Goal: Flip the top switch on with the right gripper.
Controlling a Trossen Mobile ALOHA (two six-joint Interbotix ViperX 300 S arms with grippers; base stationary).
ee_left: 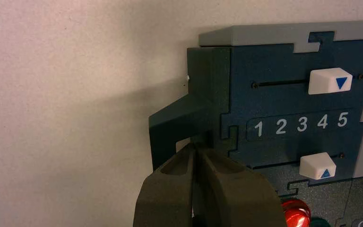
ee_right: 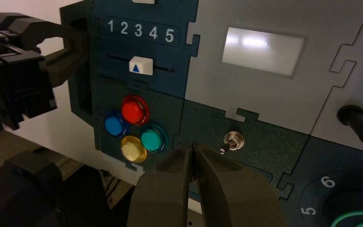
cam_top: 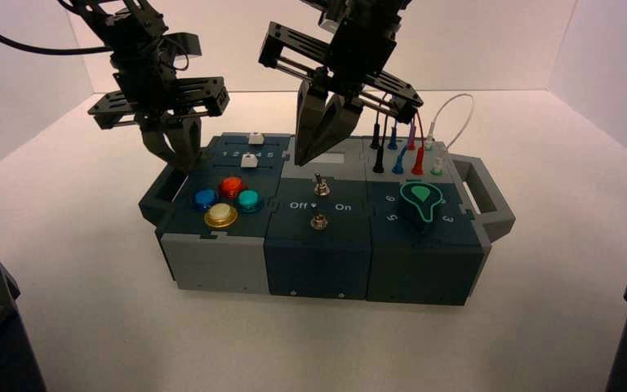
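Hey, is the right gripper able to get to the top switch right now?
Probably yes. The right gripper hangs shut above and just behind the top switch, with nothing between them; the left gripper sits off by the box's left handle.

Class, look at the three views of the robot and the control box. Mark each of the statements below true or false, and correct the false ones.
1. The right gripper hangs above the box, behind the top switch, not touching it. True.
2. The right gripper's jaws are spread wide open. False: they are closed together.
3. The left gripper is at the box's left end, near the dark handle. True.
4. The red button lies between the two toggle switches. False: it sits in the cluster with the blue button, the teal button and the yellow button.
5. The left gripper holds a wire. False: its closed jaws hold nothing.
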